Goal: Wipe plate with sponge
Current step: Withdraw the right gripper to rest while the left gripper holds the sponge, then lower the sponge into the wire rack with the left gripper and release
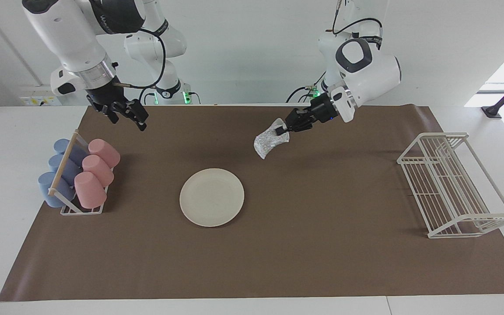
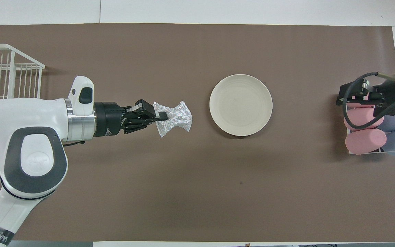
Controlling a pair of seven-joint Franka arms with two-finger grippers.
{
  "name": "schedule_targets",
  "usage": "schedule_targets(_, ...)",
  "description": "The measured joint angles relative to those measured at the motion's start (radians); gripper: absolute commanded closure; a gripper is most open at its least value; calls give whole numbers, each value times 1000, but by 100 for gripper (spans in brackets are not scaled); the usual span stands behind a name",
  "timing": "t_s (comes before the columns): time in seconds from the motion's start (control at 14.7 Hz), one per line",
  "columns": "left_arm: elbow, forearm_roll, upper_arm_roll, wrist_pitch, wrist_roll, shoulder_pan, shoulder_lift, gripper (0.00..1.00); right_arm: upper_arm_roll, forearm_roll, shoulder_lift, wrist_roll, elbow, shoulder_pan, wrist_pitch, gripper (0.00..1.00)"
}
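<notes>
While the left gripper [image 1: 281, 129] pinched the sponge [image 1: 269, 142] tight, it held it in the air over the brown mat [image 1: 322, 262], toward the left arm's end from the plate [image 1: 211, 197]. That plate lay flat near the mat's middle. Over the cup rack [image 1: 75, 175] by the right arm's edge, the right gripper [image 1: 136, 117] hung spread wide, holding nothing.

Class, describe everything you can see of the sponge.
The sponge is a small, crumpled, silvery mesh pad with a shiny look. It is pinched at one edge, and its ends flare out. The left pincer is shut on it and holds it in the air above the brown mat. It touches nothing else.
</notes>
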Motion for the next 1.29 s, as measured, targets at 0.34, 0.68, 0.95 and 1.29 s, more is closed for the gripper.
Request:
schedule_targets(0.34,-10,404,2,-37,-61,64,35,100,0,-14,4,-153,3,-11,27,0)
schedule_targets(0.68,41,793,3,-137,-119,120,49,100,0,-15,4,-243,8,-54,-37,0)
schedule_targets(0.95,192,1111,-8,-314,-163,116,90,100,10,-15,4,-243,8,-53,-33,0)
schedule_targets(1.29,256,1455,-14,-481,-261,36,143,100,10,-15,4,-249,7,-53,-33,0)
